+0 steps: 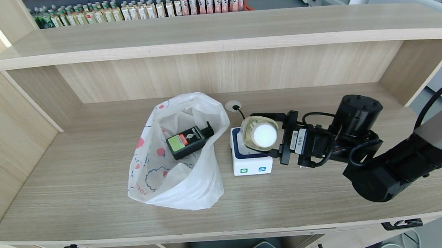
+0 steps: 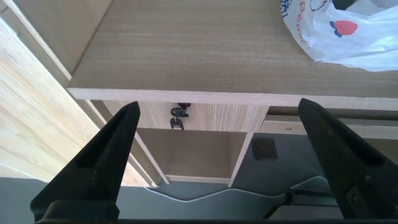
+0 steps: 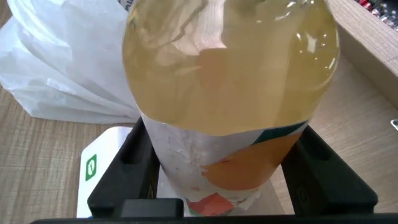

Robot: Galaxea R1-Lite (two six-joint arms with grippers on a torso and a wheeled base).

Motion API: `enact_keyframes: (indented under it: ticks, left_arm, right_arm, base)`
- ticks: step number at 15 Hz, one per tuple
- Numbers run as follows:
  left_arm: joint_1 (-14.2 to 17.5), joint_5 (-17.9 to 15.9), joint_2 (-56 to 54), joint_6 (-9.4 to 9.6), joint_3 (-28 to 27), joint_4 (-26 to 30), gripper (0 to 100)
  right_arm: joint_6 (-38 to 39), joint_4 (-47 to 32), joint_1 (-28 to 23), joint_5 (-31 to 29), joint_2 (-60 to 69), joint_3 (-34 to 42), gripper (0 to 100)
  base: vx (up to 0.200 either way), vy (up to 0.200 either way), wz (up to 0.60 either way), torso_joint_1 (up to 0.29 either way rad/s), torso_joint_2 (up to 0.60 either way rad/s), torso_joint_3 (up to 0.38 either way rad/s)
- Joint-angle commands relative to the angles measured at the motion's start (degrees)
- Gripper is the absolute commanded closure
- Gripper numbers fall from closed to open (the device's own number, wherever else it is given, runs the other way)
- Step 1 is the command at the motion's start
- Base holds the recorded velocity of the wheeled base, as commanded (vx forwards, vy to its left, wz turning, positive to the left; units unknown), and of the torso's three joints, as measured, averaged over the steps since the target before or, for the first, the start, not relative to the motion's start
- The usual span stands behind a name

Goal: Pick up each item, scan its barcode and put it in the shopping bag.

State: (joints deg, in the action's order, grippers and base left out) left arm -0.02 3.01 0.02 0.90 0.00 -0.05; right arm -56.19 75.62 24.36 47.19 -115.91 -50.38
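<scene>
Right tool (image 1: 266,135) is closed on a clear plastic bottle of pale yellow drink with a white cap (image 1: 251,134), one finger on each side of the body. The bottle stands upright in the grip, cap end facing up toward the head view. In the right wrist view the tool (image 3: 224,177) grips the bottle (image 3: 230,74) at the labelled part, and the liquid-filled end sticks out past the fingertips.

Directly below this tool and bottle is a white box scanner with a blue top (image 1: 252,165) on the light wood table (image 1: 75,186). Can't tell whether the bottle touches it.

Just beside the tool, on the robot's left, a white plastic shopping bag with red and blue prints (image 1: 179,188) stands open. A black bottle with a green and red label (image 1: 186,140) lies inside it.

Beyond the tool there is a round white cable port with a black cable (image 1: 233,106).

Left tool (image 2: 219,109) is spread wide and holds nothing. It sits out in front of the table's front edge (image 2: 186,93), and a corner of the bag (image 2: 348,31) is up past the fingertips, well apart from them.

Well beyond both tools, behind the table's raised back, is a row of drink bottles on a shelf (image 1: 141,10).
</scene>
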Motion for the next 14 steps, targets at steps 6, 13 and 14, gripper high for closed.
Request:
enact_keyframes:
  ticks: [6,13,14]
  left_arm:
    - [0.1,0.0,0.0,-0.02,0.0,0.0,0]
    - [0.1,0.0,0.0,-0.02,0.0,0.0,0]
    - [0.1,0.0,0.0,-0.02,0.0,0.0,0]
  right_arm:
    - [0.0,0.0,-0.1,0.1,0.1,0.1,100]
    - [4.0,0.1,1.0,-0.2,3.8,4.8,100]
    - [7.8,0.1,1.5,-1.1,7.1,6.8,100]
  base:
    - [0.000,0.000,0.00,0.000,0.00,0.000]
    - [0.000,0.000,0.00,0.000,0.00,0.000]
    - [0.000,0.000,0.00,0.000,0.00,0.000]
